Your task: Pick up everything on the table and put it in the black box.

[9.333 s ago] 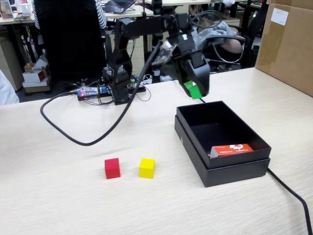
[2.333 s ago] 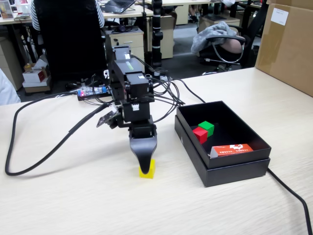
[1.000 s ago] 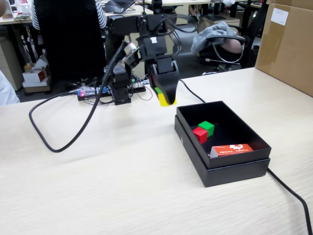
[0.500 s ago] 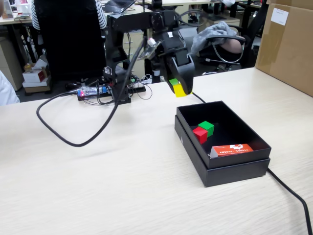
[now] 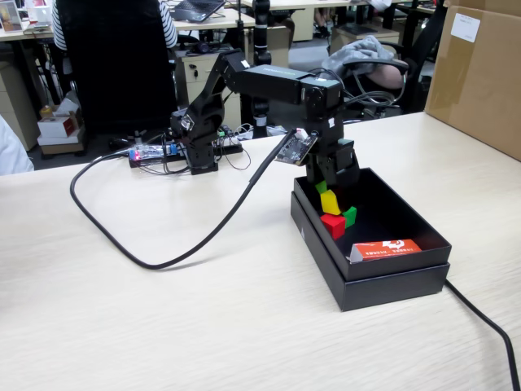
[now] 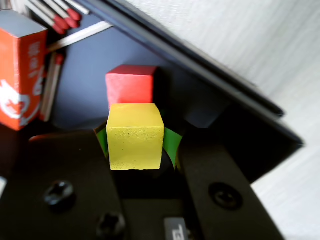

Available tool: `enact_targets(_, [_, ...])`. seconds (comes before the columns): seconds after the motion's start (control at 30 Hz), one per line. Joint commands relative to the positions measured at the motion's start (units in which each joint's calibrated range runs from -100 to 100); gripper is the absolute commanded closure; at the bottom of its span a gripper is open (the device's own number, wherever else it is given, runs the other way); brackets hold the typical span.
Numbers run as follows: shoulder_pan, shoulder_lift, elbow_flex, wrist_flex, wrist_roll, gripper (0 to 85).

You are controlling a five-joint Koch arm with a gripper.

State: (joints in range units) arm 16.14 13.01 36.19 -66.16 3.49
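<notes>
The robot's hand (image 5: 330,200) grips a yellow cube (image 6: 135,136) between its two fingers, held low inside the black box (image 5: 423,244) at its far-left corner in the fixed view. Just below the hand sits a red cube (image 5: 332,225), a green cube (image 5: 350,216) beside it. Farther along the box floor lie an orange-red carton (image 5: 384,249) and loose matches (image 6: 57,22).

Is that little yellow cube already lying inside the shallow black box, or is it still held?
Still held: the small yellow cube sits between the gripper fingers, above the red cube inside the shallow black box.
</notes>
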Motion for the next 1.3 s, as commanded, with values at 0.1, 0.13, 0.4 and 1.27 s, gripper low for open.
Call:
enact_targets(0.1, [0.3,0.2,4.7,-0.1,0.3,62.2])
enact_targets(0.13, [0.3,0.5,4.4,-0.7,0.3,54.9])
enact_targets(0.4, [0.2,-7.1,1.9,-0.9,1.4,41.1])
enact_targets(1.27, [-14.4,-83.1,-43.4,10.9,-0.1,36.4])
